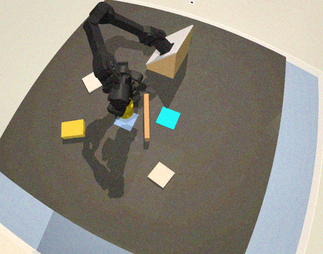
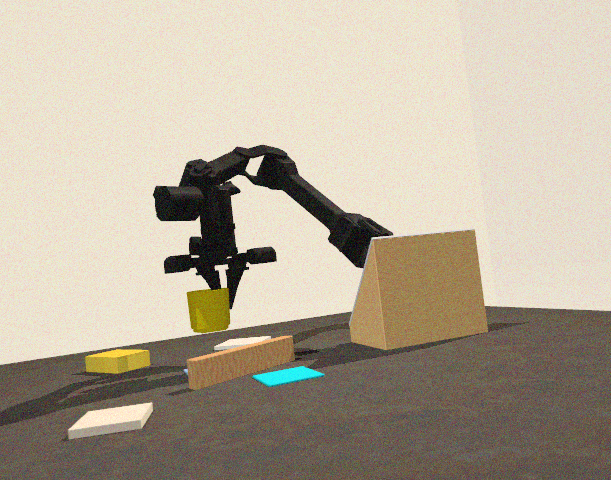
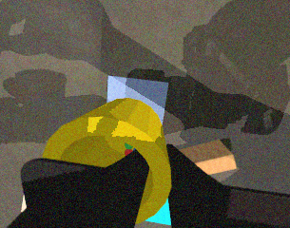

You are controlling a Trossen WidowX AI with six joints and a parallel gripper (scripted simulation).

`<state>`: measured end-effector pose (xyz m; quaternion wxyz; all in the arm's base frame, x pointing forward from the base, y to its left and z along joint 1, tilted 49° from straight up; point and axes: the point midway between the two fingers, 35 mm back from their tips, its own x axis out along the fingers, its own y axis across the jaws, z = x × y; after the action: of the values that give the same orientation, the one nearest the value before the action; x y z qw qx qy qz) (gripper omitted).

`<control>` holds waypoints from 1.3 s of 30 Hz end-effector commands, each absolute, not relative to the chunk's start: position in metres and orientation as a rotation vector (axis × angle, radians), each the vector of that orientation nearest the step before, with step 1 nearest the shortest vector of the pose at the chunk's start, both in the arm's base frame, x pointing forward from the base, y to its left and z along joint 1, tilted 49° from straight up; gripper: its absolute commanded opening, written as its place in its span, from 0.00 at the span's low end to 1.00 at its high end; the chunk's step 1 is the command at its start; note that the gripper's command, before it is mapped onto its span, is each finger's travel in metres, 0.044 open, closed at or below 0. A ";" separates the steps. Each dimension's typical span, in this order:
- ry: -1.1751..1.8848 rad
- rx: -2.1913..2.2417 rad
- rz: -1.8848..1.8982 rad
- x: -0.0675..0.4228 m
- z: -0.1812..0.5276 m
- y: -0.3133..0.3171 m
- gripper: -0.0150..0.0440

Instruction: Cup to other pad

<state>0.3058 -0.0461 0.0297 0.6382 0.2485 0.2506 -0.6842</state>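
My gripper (image 2: 223,299) (image 3: 158,148) is shut on the wall of the yellow cup (image 1: 129,109) (image 2: 208,311) (image 3: 135,111), one finger inside and one outside. The cup hangs in the air above the blue pad (image 1: 125,123) (image 3: 117,87), close to upright, perhaps slightly tilted. In the wrist view a green marble (image 3: 128,145) and a red marble (image 3: 128,152) show inside the cup; the finger hides part of the inside. The cyan pad (image 1: 168,118) (image 2: 288,376) (image 3: 161,214) lies bare on the other side of the wooden bar. The fingertips are hidden in the top view.
The wooden bar (image 1: 146,117) (image 2: 240,364) (image 3: 216,163) stands between the pads. A yellow block (image 1: 72,128) (image 2: 106,362), a near white tile (image 1: 161,174) (image 2: 111,420) and a far white tile (image 1: 91,82) (image 2: 243,342) lie around. A large wedge (image 1: 161,65) (image 2: 429,289) stands by the arm.
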 end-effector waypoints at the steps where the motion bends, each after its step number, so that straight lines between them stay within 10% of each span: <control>1: 0.574 0.565 -1.561 0.306 0.029 -0.046 0.25; 39: 0.570 0.585 -1.560 0.283 -0.016 0.008 0.25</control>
<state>0.2888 0.0042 -0.0079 0.6398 0.2613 0.2466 -0.6794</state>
